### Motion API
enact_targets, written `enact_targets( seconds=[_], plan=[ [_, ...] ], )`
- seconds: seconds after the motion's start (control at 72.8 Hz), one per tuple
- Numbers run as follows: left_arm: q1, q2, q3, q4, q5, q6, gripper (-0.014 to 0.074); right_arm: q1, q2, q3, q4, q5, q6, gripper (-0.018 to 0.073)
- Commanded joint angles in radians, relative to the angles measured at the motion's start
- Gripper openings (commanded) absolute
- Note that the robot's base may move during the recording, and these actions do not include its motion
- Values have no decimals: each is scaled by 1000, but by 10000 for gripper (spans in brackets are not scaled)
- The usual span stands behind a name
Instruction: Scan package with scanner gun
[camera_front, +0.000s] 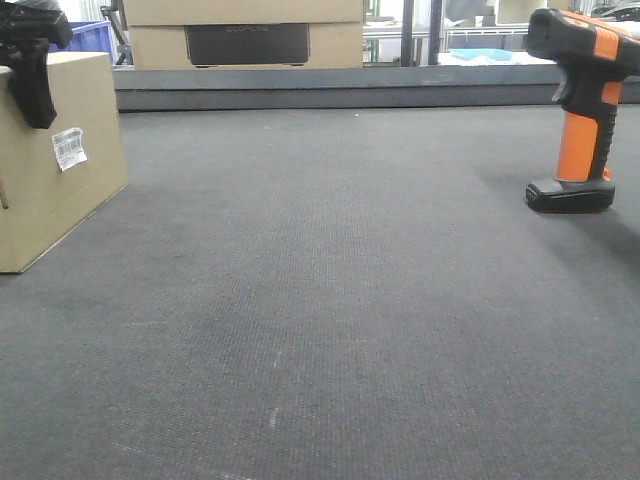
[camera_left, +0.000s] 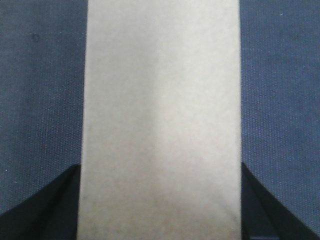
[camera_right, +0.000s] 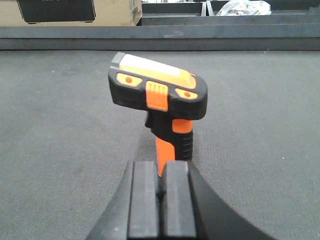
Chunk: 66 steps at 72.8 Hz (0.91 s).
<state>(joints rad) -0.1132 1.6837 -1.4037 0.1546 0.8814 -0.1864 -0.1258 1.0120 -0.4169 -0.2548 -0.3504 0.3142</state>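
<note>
Package (camera_front: 45, 160) at mat's (camera_front: 320, 320) left edge, white barcode label (camera_front: 68, 148) unreadable; left gripper (camera_left: 160, 200) straddles it, fingers (camera_left: 45, 205) flanking both sides. Scanner (camera_front: 585, 110) upright far right; right gripper (camera_right: 160, 200) closed behind it, empty.

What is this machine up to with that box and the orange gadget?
The left end effector straddles the tan package, its fingers on either side. The orange scanner gun stands upright on the grey mat, far from the box. The right end effector sits just behind it, pads nearly together; nothing is scanned yet.
</note>
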Motion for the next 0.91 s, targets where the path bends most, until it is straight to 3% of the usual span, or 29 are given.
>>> enact_targets(
  seconds=[0.0, 0.096, 0.192, 0.742, 0.797, 0.893],
  plan=[
    [2, 0, 6, 6, -17, 1, 254, -1, -8, 3, -6, -8, -6, -168],
    [2, 0, 6, 6, -17, 1, 491, -1, -8, 3, -6, -8, -6, -168],
    [2, 0, 6, 6, -17, -9, 619, -1, -8, 3, -6, -8, -6, -168],
    [2, -194, 6, 6, 3, -31, 578, -1, -8, 3, -6, -8, -6, -168],
    [2, -222, 6, 6, 22, -31, 555, -1, -8, 3, -6, -5, -6, -168],
    [2, -277, 6, 6, 66, -31, 406, -1, -8, 3, -6, 4, -6, -168]
  ],
)
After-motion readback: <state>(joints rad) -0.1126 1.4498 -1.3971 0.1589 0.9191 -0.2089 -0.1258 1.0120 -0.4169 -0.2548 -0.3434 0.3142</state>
